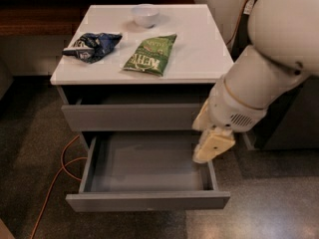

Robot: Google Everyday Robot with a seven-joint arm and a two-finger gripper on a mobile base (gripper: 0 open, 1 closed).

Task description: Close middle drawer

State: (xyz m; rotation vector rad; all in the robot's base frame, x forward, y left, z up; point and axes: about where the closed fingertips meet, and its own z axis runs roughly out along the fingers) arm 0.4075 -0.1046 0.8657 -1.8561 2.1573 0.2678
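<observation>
Camera view shows you the middle drawer (149, 201) pulled far out at lower centre, its front panel free for pushing. Your gripper (207, 151) hangs above its right wall, jaws still well open but closing, and empty, which suits a push

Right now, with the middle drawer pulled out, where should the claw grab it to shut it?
Probably the middle drawer by its front panel: flat and handleless, so push its outer face from the front, mid-width. The claw hangs at the drawer's right wall.
</observation>
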